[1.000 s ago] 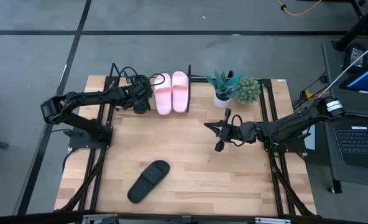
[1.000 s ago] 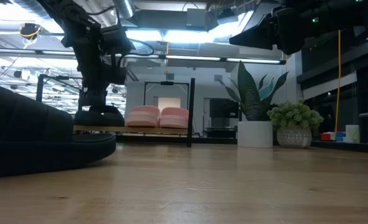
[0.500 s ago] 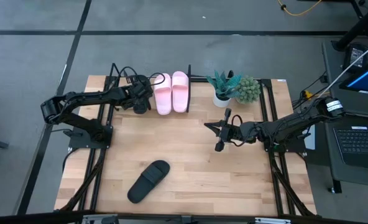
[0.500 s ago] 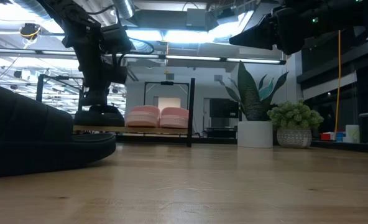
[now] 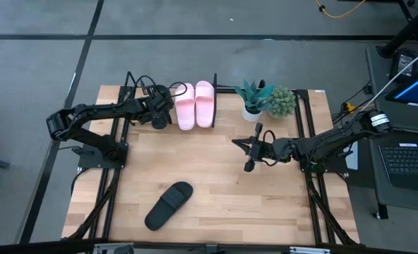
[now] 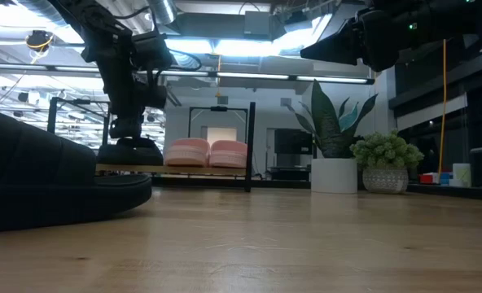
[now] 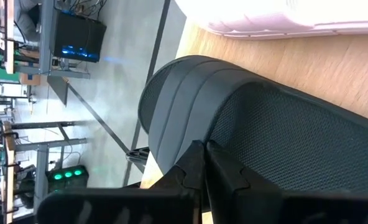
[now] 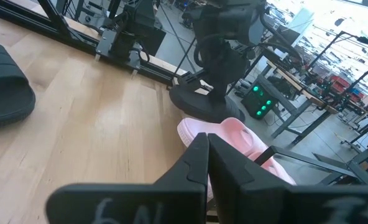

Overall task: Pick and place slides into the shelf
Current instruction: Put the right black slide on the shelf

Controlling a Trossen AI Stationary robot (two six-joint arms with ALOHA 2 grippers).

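Matt black slide (image 5: pixel 169 205), smooth pink slides (image 5: pixel 195 104), pale wood table (image 5: pixel 265 204)

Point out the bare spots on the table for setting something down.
Bare wood lies between the pink slides and the black slide, and near the table's front right corner. The back edge is crowded: the shelf, the left hand and two potted plants.

No readable text, labels or numbers anywhere. Nothing legible on the slides, shelf or bench either.
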